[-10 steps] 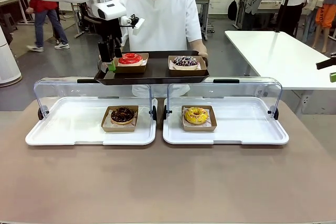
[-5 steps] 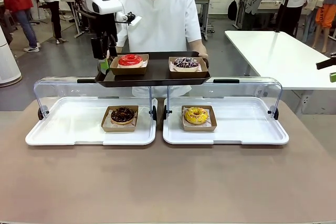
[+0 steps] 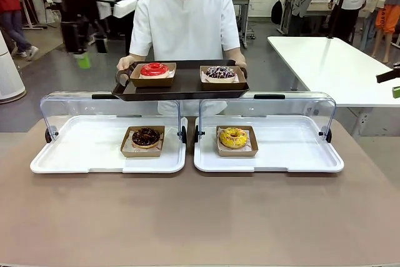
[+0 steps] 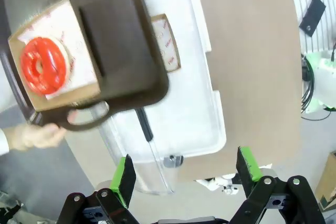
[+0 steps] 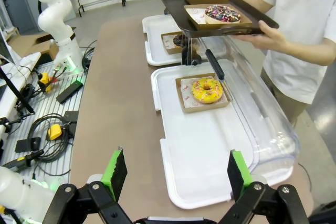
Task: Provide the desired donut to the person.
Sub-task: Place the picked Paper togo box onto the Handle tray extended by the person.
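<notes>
Brown tray [image 3: 181, 85] at person's [image 3: 187, 23] chest, both arms' jaws wide, empty, well clear

I see the person [image 3: 187, 23] in a plain white short-sleeved shirt standing at the far side of the tabletop, holding a dark brown tray [image 3: 181, 85] level with both hands. On it, the red donut [image 3: 154, 69] sits in a cardboard box, well ahead of my left fingers [image 4: 125, 178] and apart from them, with a sprinkled chocolate donut [image 3: 220, 72] boxed beside it.
</notes>
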